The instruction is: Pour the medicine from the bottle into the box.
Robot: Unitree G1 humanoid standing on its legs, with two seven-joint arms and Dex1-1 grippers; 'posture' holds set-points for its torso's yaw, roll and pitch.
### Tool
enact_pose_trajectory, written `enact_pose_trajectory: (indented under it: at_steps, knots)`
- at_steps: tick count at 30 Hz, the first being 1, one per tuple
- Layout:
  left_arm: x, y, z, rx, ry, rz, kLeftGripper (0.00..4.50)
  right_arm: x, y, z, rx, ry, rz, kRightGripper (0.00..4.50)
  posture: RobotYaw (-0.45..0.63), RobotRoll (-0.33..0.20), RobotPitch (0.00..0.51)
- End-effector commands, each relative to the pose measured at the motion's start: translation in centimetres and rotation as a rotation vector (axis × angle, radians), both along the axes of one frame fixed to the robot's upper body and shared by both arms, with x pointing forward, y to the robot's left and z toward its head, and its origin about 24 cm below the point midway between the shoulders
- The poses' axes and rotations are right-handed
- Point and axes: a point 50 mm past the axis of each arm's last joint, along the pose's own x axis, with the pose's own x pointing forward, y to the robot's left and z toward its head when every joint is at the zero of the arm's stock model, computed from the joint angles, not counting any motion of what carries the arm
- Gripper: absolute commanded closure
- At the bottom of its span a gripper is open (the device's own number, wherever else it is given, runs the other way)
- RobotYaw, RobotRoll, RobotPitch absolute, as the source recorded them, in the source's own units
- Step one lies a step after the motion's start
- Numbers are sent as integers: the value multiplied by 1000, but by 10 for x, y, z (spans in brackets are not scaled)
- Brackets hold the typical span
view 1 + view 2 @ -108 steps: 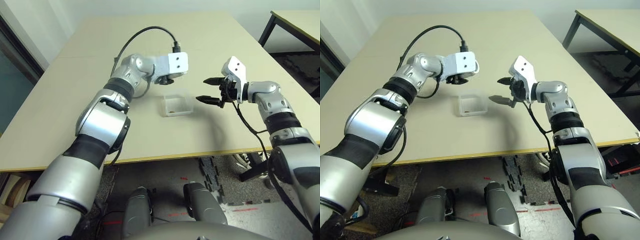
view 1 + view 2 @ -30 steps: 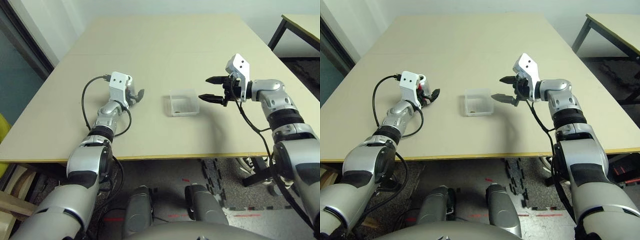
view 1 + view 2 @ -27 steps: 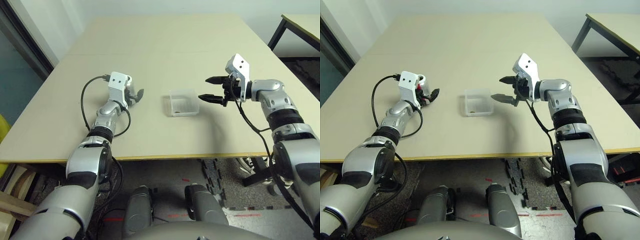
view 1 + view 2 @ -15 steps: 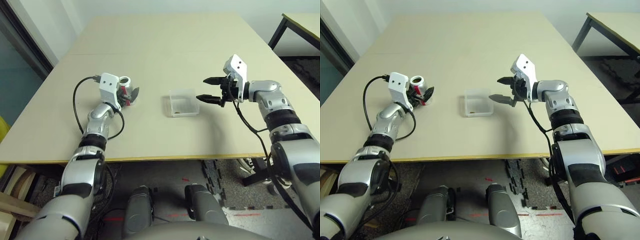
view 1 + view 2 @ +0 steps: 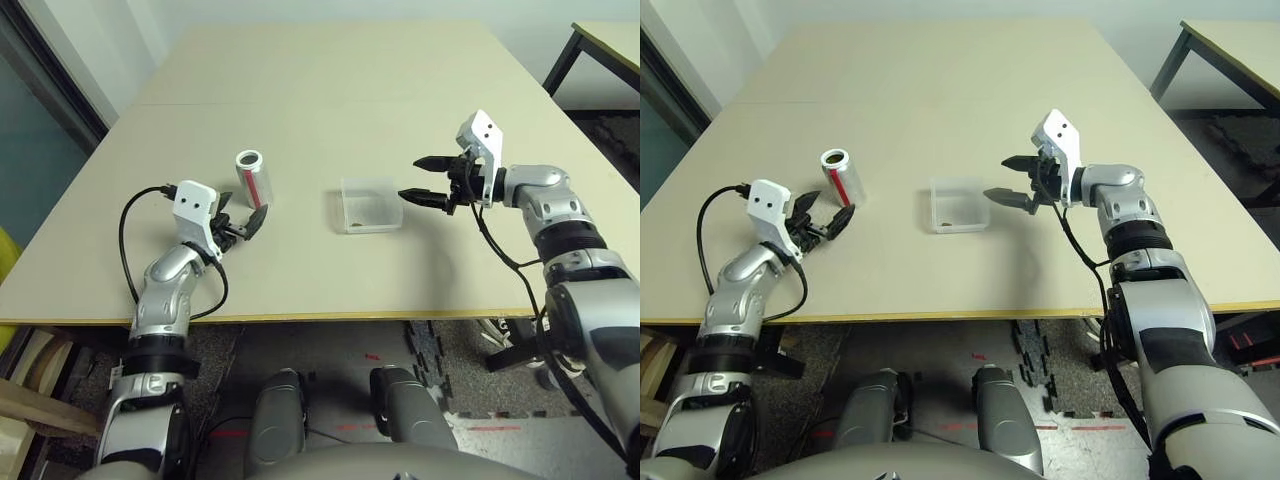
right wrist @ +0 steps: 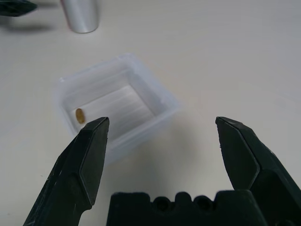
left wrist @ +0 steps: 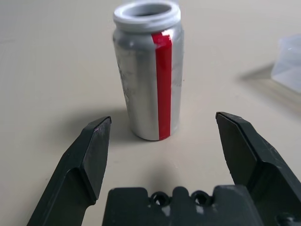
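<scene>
With a pill (image 6: 80,116) in the box (image 5: 371,204) and the bottle (image 5: 252,178) upright, both grippers, left (image 5: 243,225) and right (image 5: 422,179), wide open and empty, should withdraw without touching them.

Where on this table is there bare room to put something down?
The table is bare across its far half and along the near edge. The stretch between the bottle and the box is bare too. The right gripper hovers beside the box; the left gripper sits near the bottle.
</scene>
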Motion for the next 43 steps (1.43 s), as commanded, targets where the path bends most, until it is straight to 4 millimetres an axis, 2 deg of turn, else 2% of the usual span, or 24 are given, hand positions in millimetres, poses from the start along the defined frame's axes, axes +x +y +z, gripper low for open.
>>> enact_pose_trajectory:
  at_steps: [1, 9, 15, 27, 33, 43]
  knots:
    - [-9, 16, 11, -3, -11, 38, 39, 0, -20, 2, 83, 4, -133, 0, -119, 0, 106]
    - [-22, 53, 30, 6, -33, 160, 39, -3, -53, 10, 263, -54, -383, 0, -99, 0, 109]
    - [-13, 82, 40, 10, -29, 274, 39, -12, -87, 10, 287, -140, -624, 0, -94, 0, 105]
    - [11, 100, 49, 13, -46, 335, 39, -30, -133, 10, 244, -233, -919, 0, -131, 0, 89]
    - [17, 103, 50, 10, -47, 345, 39, -39, -142, 5, 229, -225, -935, 0, -144, 0, 99]
    - [21, 114, 50, 0, -31, 380, 39, -43, -143, -2, 227, -207, -932, 0, -160, 0, 107]
